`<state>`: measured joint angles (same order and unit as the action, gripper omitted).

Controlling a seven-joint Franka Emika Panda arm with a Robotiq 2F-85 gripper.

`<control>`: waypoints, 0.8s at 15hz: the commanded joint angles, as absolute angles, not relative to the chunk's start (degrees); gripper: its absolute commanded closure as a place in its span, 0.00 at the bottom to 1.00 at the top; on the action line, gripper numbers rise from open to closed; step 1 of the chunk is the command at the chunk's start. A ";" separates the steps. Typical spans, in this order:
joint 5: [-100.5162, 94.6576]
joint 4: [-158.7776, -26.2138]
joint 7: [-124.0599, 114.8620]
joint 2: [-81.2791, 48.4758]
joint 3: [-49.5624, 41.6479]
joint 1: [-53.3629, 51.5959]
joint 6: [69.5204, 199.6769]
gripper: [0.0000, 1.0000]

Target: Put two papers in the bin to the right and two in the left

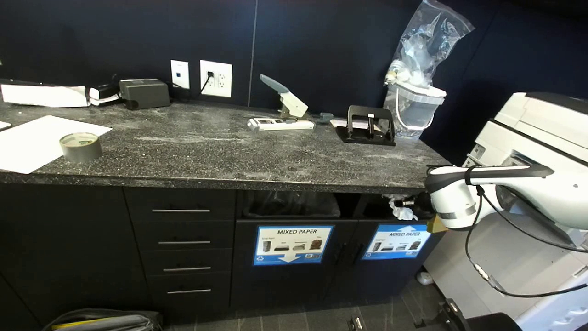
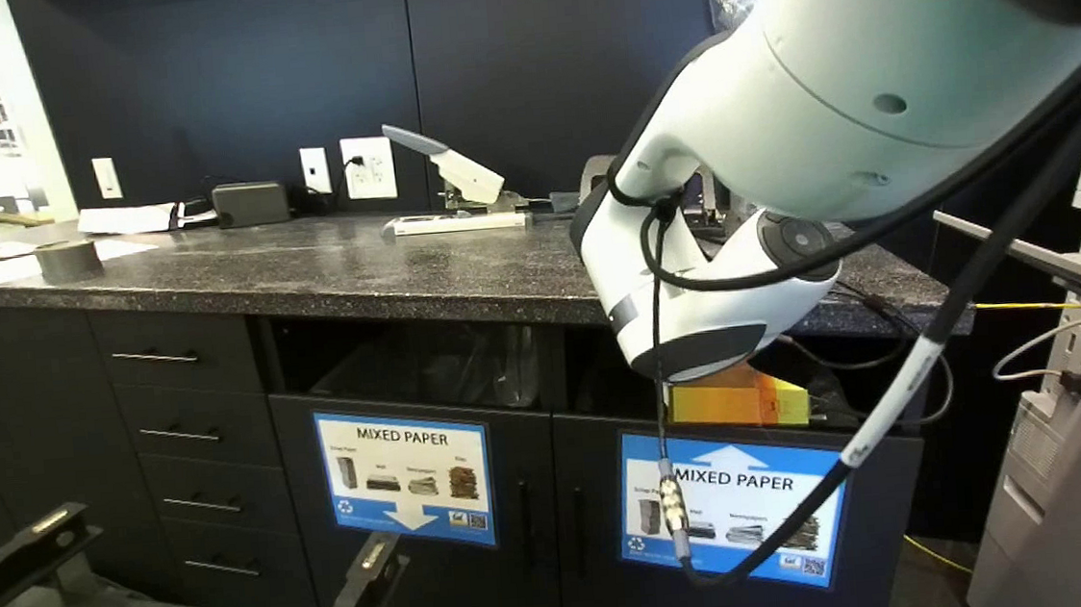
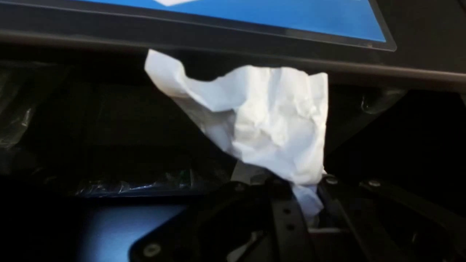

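A crumpled white paper (image 3: pixel 276 120) is pinched between the fingers of my gripper (image 3: pixel 304 193) in the wrist view. In an exterior view the paper (image 1: pixel 402 212) hangs at the opening of the right bin (image 1: pixel 373 208), with the dark gripper (image 1: pixel 411 201) beside it under the counter edge. The arm hides the gripper and paper in the view from the other place. The left bin (image 1: pixel 294 204) has a clear liner in the opening above its door; it also shows in an exterior view (image 2: pixel 512 368). White paper (image 1: pixel 32 142) lies flat on the counter at the left.
A tape roll (image 1: pixel 81 148) sits on the flat paper's edge. A stapler (image 1: pixel 285 119), a hole punch (image 1: pixel 367 126) and a clear bucket (image 1: pixel 413 108) stand on the counter (image 1: pixel 220 161). The counter overhangs both bin openings. A printer (image 1: pixel 537 138) stands at the right.
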<state>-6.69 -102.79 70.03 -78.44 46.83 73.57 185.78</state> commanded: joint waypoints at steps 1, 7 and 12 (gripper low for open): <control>-12.73 -98.72 65.72 -85.34 50.06 75.00 187.31 0.93; -10.54 -99.95 64.22 -85.60 52.23 75.84 187.84 0.93; -5.40 -100.11 64.98 -85.56 52.89 75.52 187.66 0.93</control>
<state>-8.47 -99.72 63.63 -85.56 49.76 75.17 186.30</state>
